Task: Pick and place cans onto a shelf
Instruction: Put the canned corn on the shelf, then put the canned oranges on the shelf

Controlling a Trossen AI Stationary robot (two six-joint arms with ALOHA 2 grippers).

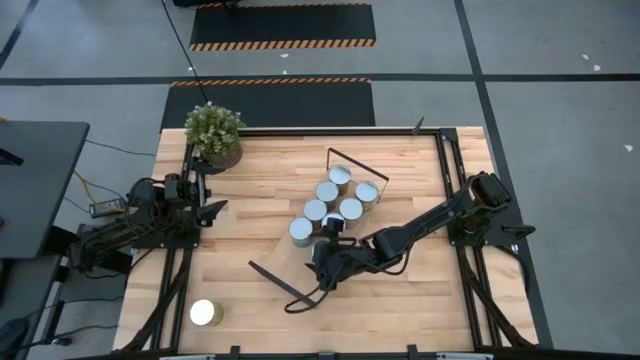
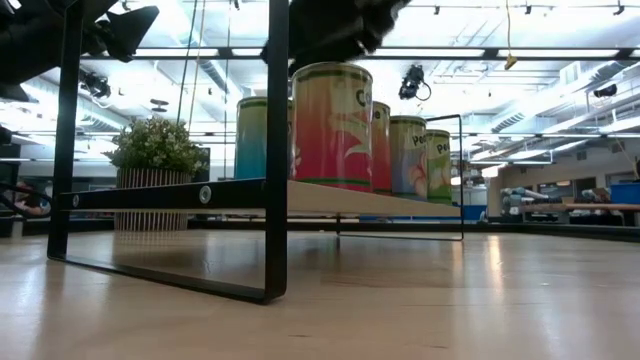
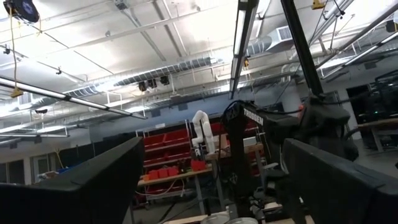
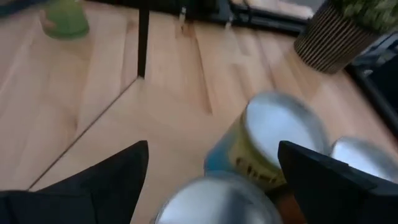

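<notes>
Close to me, one can (image 1: pixel 205 313) is sitting alone at the near corner of the table (image 1: pixel 420 300), well apart from the rest. Farther in, the right gripper (image 1: pixel 328 240) is hanging open over a can (image 4: pixel 214 202) on the shelf (image 2: pixel 340 203), holding nothing, and it could bump the cans (image 1: pixel 338 195) packed just beside it. Far at the side, the left gripper (image 1: pixel 213 210) is waiting open near the plant (image 1: pixel 214 132).

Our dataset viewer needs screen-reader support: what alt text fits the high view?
From above, the right gripper reaches over a cluster of cans on the shelf. The left arm waits at the table edge; one can stands alone near the front.
</notes>
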